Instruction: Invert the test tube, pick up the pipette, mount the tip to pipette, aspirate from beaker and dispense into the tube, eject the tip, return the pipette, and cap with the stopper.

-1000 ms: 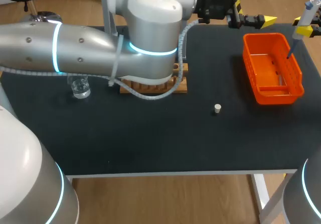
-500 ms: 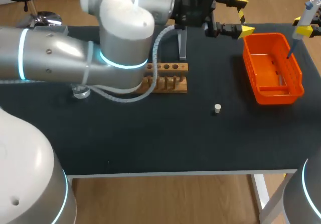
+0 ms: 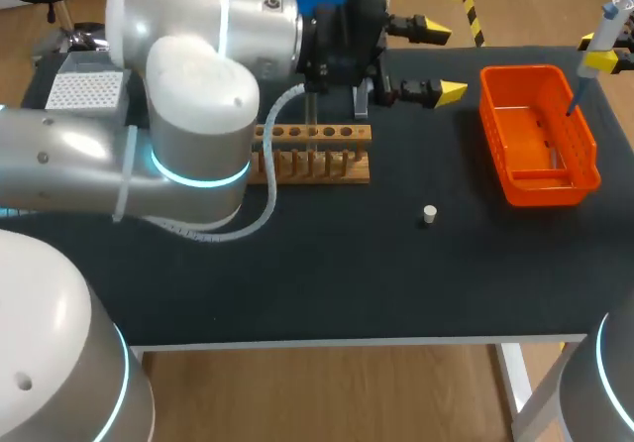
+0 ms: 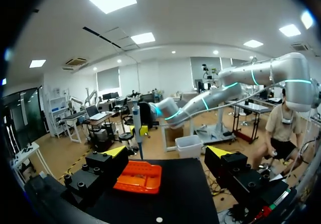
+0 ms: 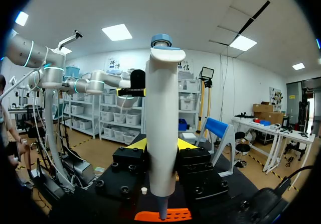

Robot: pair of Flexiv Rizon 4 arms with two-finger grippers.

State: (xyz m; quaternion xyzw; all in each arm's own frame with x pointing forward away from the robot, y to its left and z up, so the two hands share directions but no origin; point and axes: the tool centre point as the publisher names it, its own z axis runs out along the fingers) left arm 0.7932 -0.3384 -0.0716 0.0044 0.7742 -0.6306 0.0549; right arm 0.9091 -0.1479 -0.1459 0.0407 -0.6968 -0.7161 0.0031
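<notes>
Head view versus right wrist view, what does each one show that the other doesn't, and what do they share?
Only the head view: the wooden rack and the tip box. Only the right wrist view: how the right gripper presses the pipette from both sides. Both: the pipette, the orange basket and the stopper.

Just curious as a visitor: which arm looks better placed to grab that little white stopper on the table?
Left, probably: the left gripper is open, empty and nearer the stopper; the right gripper is shut on the pipette over the orange basket.
</notes>
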